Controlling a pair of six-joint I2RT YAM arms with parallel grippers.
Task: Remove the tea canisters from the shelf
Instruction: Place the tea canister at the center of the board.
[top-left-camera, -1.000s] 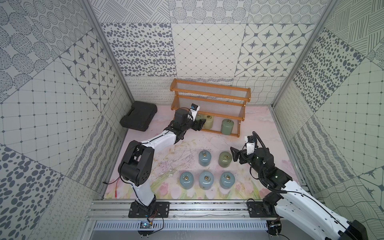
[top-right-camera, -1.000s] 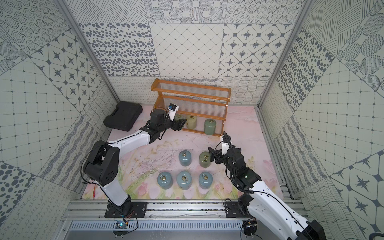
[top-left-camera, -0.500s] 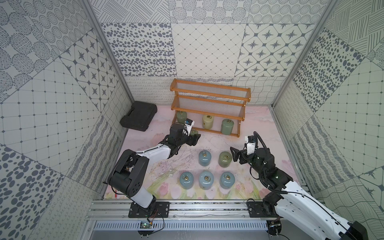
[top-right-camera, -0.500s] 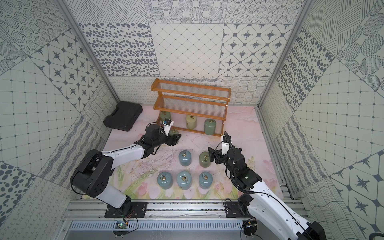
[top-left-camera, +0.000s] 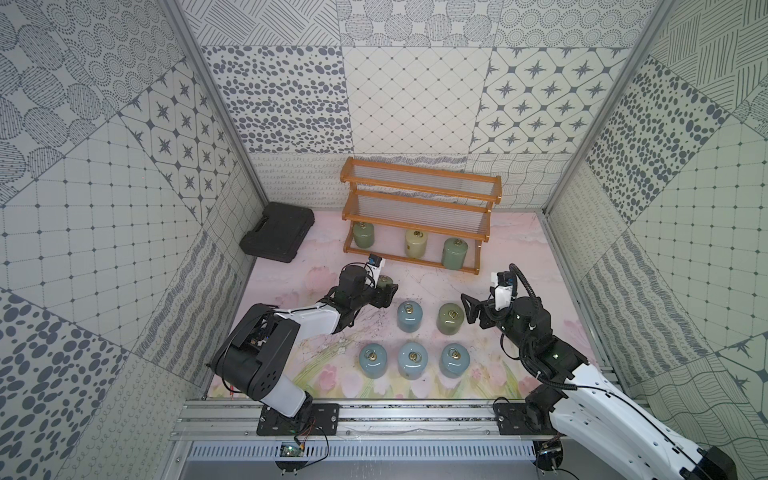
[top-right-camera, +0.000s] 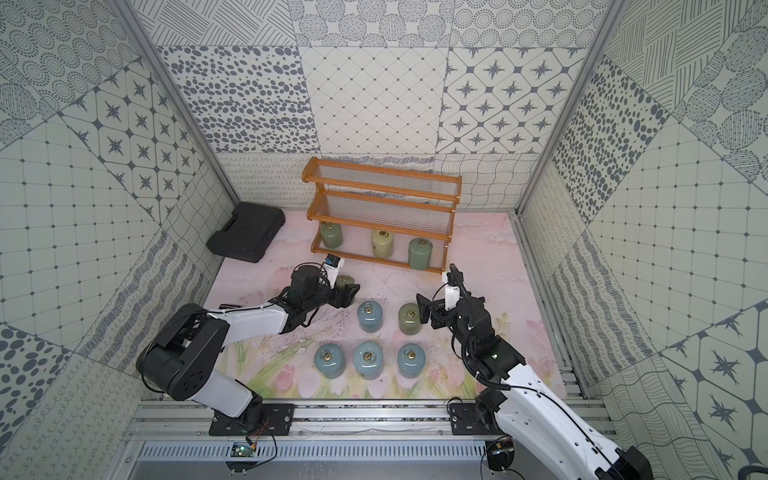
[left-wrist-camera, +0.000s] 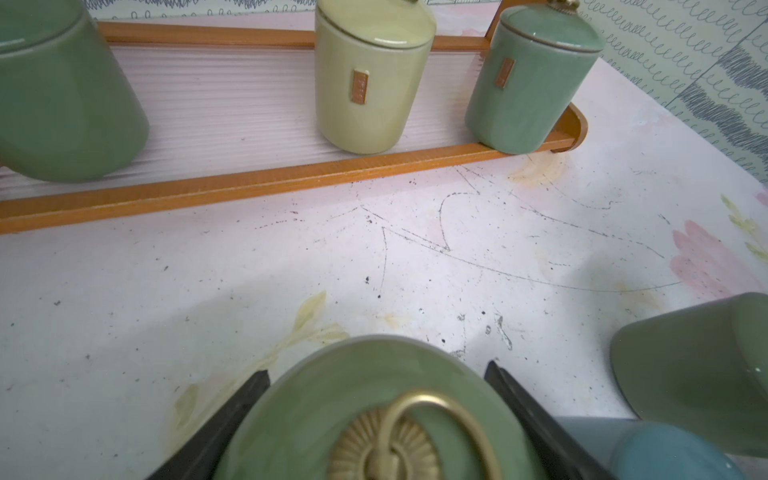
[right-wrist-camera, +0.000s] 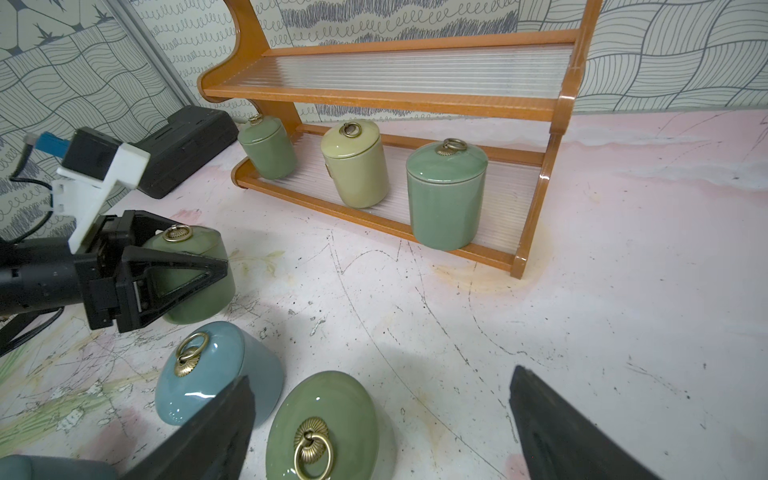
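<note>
**Left fingers clamped on a sage jar; three canisters left on the shelf**

Left fingers (left-wrist-camera: 214, 432): closed from both sides on the held sage canister (left-wrist-camera: 316, 407). They press its wall below the lid, so the left gripper (right-wrist-camera: 195, 257) carries the whole jar upright rather than by its ring knob. Whether the base touches the mat (top-left-camera: 515, 245) cannot be told.

Right gripper (right-wrist-camera: 380, 376): fingers spread wide, nothing between them.

Clock read in a top view, 12 toward the back wall.

1. Shelf (right-wrist-camera: 374, 99): at 12 o'clock, close to the back wall. Top and middle tiers bare. The bottom tier holds the left-end sage canister (top-left-camera: 363, 235), the cream canister (top-left-camera: 415, 245) and the right-end sage canister (top-left-camera: 454, 253), each upright and apart from its neighbour.
2. Cleared stock, on the mat near 6 o'clock: the pale blue canister (top-left-camera: 409, 318) with the table sage canister (top-left-camera: 451, 319) at its 3 o'clock. Closer to the rail is the front row (top-left-camera: 412, 359) of three pale blue jars. The grid looks deliberate, with gaps wide enough for fingers.
3. Held jar: at 11 o'clock of the pale blue canister, probably bound for the vacant spot at its 9 o'clock.
4. Right gripper: at 3 o'clock of the table sage canister and facing the shelf. It is likely staged for the right-end sage canister, near its 12 o'clock.
5. Black case (top-left-camera: 276, 237): at 10 o'clock, no part of the job.
</note>
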